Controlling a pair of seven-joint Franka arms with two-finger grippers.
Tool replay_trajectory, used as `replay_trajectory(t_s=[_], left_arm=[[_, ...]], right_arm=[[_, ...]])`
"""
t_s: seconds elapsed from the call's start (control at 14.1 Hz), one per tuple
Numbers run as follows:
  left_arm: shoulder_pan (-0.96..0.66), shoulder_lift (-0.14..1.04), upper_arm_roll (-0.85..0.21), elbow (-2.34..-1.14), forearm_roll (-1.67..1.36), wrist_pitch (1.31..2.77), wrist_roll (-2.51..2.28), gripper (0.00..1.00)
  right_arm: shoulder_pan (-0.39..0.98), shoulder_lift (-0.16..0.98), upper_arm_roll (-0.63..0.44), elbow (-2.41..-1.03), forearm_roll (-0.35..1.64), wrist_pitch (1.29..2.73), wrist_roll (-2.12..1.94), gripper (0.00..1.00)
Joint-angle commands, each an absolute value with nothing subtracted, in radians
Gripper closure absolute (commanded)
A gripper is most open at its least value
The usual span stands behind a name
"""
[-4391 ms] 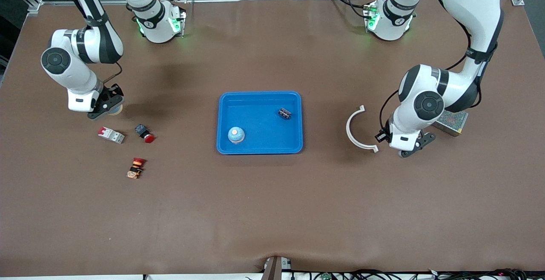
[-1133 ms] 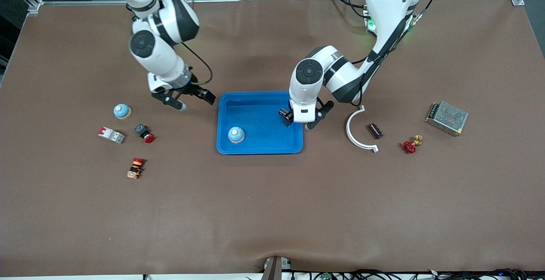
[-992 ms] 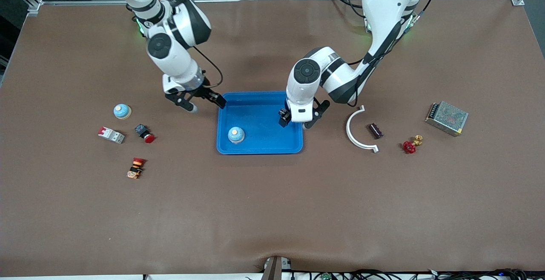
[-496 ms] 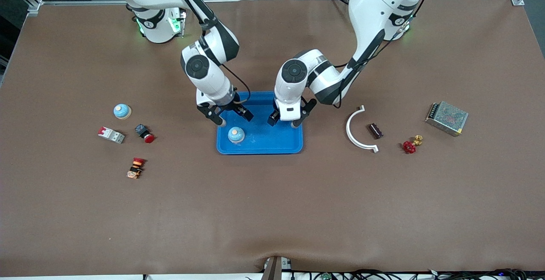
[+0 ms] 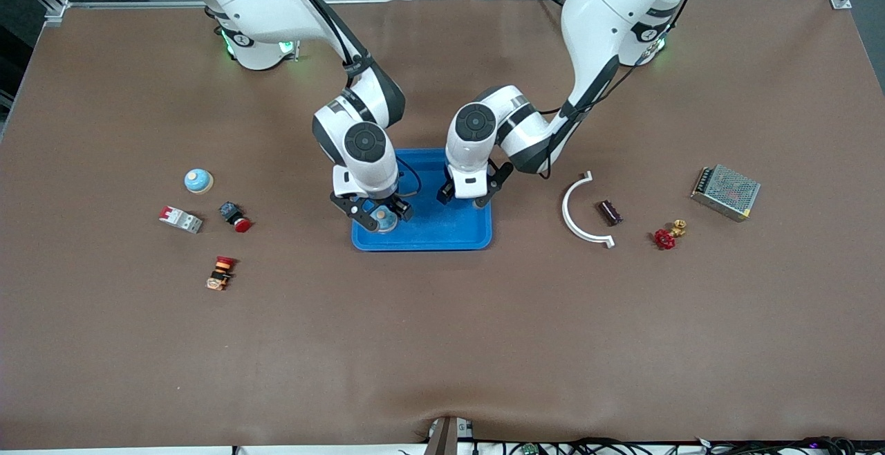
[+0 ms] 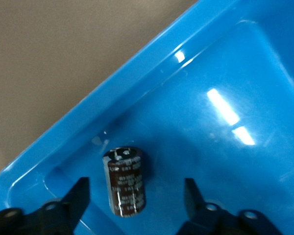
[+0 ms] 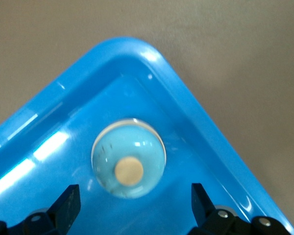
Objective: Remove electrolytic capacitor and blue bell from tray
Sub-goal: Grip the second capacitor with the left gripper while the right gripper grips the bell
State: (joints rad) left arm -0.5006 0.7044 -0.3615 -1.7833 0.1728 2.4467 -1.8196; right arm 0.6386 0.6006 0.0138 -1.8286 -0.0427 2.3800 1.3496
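The capacitor is a short dark brown cylinder with pale printing along its side, too small to read. It lies on its side on the floor of the blue tray, in the part of the tray toward the left arm's end of the surface. The bell is a light blue dome with a tan button on top and a pale rim at its base; it stands upright in the tray's corner nearest the front camera, toward the right arm's end.

The left gripper is over the capacitor. Its fingers stand apart on either side of the cylinder, with clear gaps to it, touching nothing. The right gripper is over the bell. Its fingers are spread wide, one on each side of the dome, and do not touch it.

A second blue bell stands on the bare surface toward the right arm's end. Another dark capacitor lies toward the left arm's end, just beside a white curved piece.
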Motion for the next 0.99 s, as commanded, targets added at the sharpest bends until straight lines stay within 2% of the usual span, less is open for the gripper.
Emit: replay_trajectory(t_s=[0.0, 0.14, 0.21, 0.71, 0.85, 0.92], left_arm=[[-0.514, 0.715, -0.351, -1.781, 0.196, 2.436, -1.847, 0.47], [-0.514, 0.716, -0.351, -1.779, 0.198, 2.436, -1.847, 0.89], [-0.514, 0.713, -0.35, -1.776, 0.198, 2.436, -1.844, 1.0], [-0.431, 0.626, -0.347, -1.726, 0.35, 2.32, -1.815, 1.0], [-0.387, 0.588, -0.347, -1.717, 0.353, 2.283, -1.738, 1.0], [-0.356, 0.568, -0.347, -1.713, 0.353, 2.261, -1.677, 1.0]], right_arm=[[0.627, 0.626, 0.008, -1.784, -0.075, 2.364, 1.37, 0.0], [0.614, 0.63, 0.009, -1.778, -0.077, 2.367, 1.361, 0.0], [0.614, 0.63, 0.008, -1.779, -0.077, 2.367, 1.358, 0.0], [0.615, 0.64, 0.008, -1.779, -0.077, 2.376, 1.358, 0.01], [0.615, 0.641, 0.008, -1.779, -0.08, 2.379, 1.359, 0.3], [0.615, 0.644, 0.008, -1.779, -0.08, 2.381, 1.359, 0.4]])
